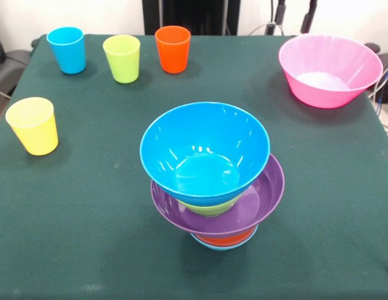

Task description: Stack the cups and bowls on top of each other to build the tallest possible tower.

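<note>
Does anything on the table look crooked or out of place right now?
The tower looks uneven: the deep blue bowl on top sits off-centre on the wide purple bowl. Nothing is spilled or visibly damaged.

The tabletop (69,225) is covered in plain dark green cloth. Along its far edge stand a blue cup (66,50), a lime green cup (122,58) and an orange cup (172,49); a yellow cup (32,125) sits by the left edge. At the far right corner is a glossy pink bowl (330,70), paler inside at the bottom. In the tower (212,181) near the front edge, a bright blue bowl (205,153) tops a green bowl (211,208), a purple bowl (262,194), an orange bowl (226,238) and a light-blue bowl (222,246).
</note>
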